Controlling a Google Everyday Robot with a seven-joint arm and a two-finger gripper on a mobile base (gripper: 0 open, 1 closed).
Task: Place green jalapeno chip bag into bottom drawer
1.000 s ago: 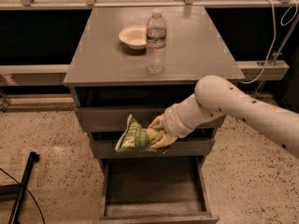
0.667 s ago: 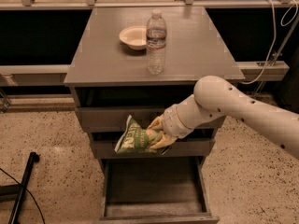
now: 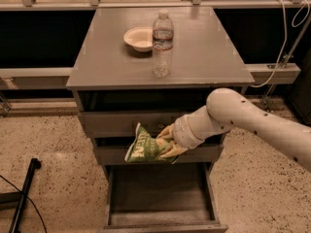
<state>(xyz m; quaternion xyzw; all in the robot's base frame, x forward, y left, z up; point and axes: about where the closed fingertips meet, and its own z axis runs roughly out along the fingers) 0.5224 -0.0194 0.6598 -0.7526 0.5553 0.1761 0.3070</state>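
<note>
Speckled floor (image 3: 48, 144) rings grey cabinet (image 3: 204, 47); pincer (image 3: 165, 141) grips chip bag (image 3: 142, 148) above bottom drawer (image 3: 160, 198).

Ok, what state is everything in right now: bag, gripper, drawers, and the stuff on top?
green jalapeno chip bag: held in the air above the bottom drawer, not yet inside.
gripper: shut on the bag, in front of the middle drawer.
bottom drawer: pulled open, floor bare.
middle drawer: pushed in.
top drawer: pushed in.
water bottle: upright, capped, on the cabinet top.
bowl: upright, looks empty.
</note>
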